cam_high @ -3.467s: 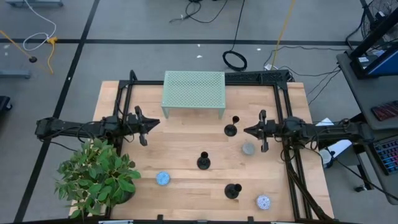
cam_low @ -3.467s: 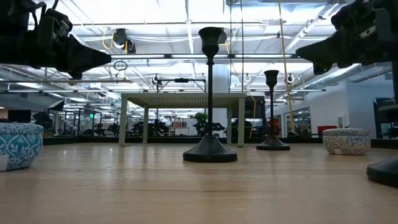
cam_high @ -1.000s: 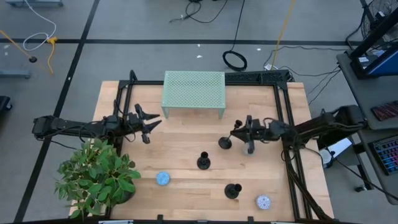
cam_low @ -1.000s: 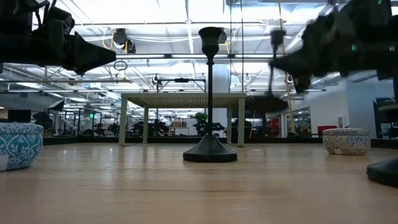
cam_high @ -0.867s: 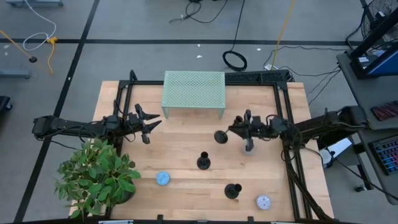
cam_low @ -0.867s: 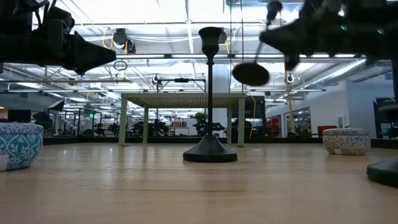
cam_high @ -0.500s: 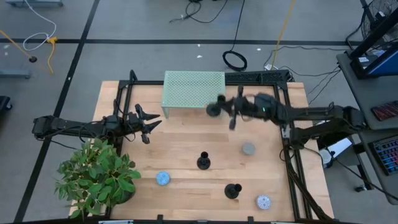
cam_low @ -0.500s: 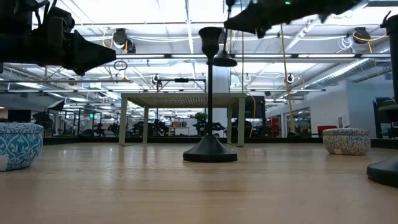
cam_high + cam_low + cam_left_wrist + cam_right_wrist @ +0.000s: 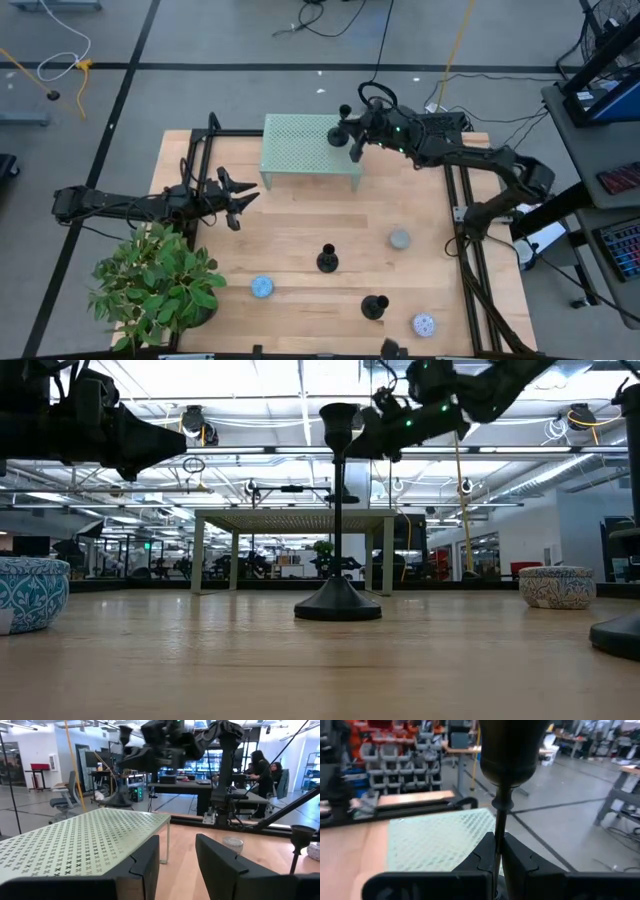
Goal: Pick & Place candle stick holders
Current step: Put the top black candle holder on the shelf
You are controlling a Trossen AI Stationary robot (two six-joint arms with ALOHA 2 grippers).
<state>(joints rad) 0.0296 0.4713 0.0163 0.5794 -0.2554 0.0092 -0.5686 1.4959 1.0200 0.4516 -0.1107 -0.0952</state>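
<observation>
- Right gripper (image 9: 352,137) was clamped on a candle stick holder's (image 9: 506,767) stem, held over the right end of the green mesh shelf (image 9: 300,143), far side.
- Judged mid-place; next: lower, release on shelf.
- Left gripper (image 9: 232,197) hung spread, idle, at the left.
- Two other holders (image 9: 327,260) (image 9: 374,305) stood on the table (image 9: 290,230), nearer.

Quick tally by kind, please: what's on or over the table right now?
Candle stick holders: 3, one held by the right gripper over the green mesh shelf, two standing on the table
Small round tins: 3
Green mesh shelf: 1
Potted plant: 1
Total: 8
</observation>
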